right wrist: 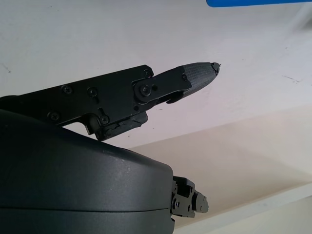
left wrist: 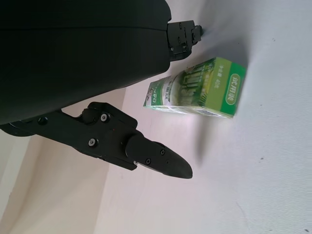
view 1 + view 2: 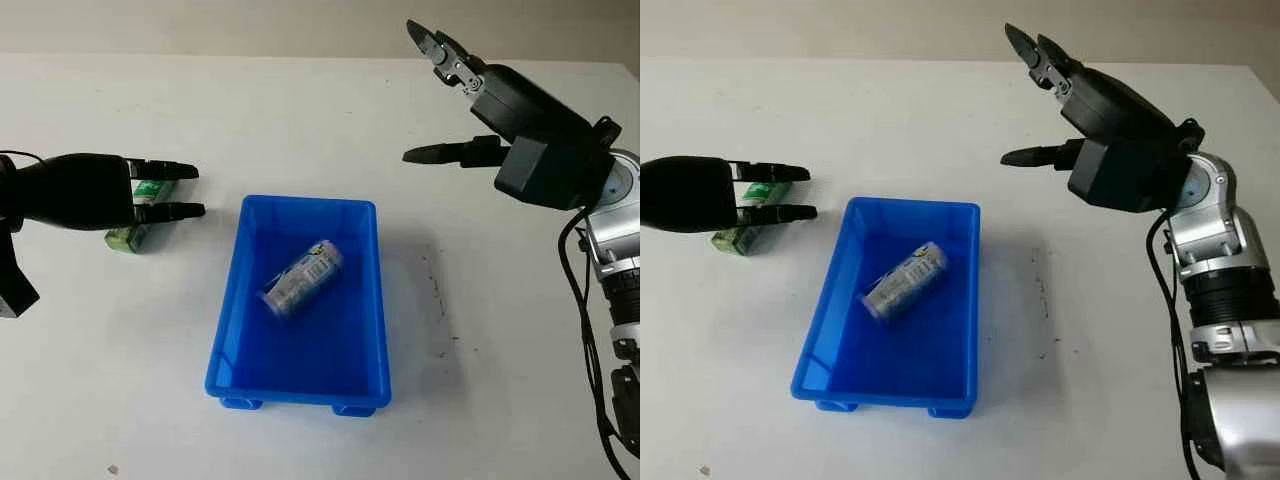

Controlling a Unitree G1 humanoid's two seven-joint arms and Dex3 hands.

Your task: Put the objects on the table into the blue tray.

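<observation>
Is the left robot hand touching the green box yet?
Apart. The left wrist view shows bare table between the green box and the fingers of the left robot hand, which is over the box, open.

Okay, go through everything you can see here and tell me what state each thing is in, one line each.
blue tray: upright on the table, holding the can.
can: on its side inside the tray.
green carton: on the table, not gripped.
left hand: open, over the carton.
right hand: open, raised, holding nothing.
</observation>
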